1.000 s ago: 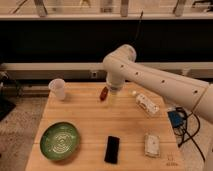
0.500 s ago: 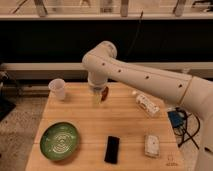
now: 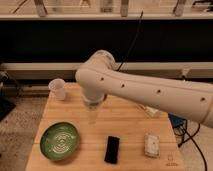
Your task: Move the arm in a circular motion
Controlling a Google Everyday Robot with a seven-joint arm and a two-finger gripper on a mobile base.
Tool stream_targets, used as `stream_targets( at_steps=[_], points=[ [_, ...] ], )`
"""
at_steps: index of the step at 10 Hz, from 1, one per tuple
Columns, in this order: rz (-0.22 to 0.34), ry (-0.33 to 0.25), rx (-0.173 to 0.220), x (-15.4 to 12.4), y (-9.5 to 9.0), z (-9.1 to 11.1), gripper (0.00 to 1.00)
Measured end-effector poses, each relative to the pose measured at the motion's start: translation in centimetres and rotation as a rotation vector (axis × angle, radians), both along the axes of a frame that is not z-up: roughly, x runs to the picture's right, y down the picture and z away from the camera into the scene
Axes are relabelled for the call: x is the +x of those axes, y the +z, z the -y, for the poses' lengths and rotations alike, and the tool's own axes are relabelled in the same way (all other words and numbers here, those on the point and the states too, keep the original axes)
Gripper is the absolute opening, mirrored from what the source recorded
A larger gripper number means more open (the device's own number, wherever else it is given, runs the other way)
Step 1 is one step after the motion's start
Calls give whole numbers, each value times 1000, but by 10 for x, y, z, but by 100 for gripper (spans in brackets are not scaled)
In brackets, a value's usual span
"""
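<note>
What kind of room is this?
Probably a lab or test space: a white arm reaches over a wooden table, its end effector hanging above it, with a cup and green plate set out.

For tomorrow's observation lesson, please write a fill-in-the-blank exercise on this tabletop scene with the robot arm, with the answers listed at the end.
1. The round plate at the table's front left corner is ____ in colour.
2. The arm reaches into the picture from the ____ side.
3. The gripper points down over the wooden ____.
4. The flat black object lies between the plate and the ____ packet.

Missing words: green; right; table; white
</note>
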State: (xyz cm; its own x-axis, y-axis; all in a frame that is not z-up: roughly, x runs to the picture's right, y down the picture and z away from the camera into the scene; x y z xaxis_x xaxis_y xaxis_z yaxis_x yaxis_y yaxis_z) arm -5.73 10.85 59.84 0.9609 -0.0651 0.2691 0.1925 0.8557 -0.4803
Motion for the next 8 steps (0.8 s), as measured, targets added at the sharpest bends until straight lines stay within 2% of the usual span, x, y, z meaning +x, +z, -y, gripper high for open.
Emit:
stream_targets(
  at_steps=[1, 3, 5, 8],
  points=[
    [5, 0, 7, 11, -13, -10, 80],
    [-10, -8, 23, 38, -24, -22, 80],
    [-57, -6, 31, 75, -31, -35, 80],
    [-150, 38, 13, 127, -34, -45, 80]
  ],
)
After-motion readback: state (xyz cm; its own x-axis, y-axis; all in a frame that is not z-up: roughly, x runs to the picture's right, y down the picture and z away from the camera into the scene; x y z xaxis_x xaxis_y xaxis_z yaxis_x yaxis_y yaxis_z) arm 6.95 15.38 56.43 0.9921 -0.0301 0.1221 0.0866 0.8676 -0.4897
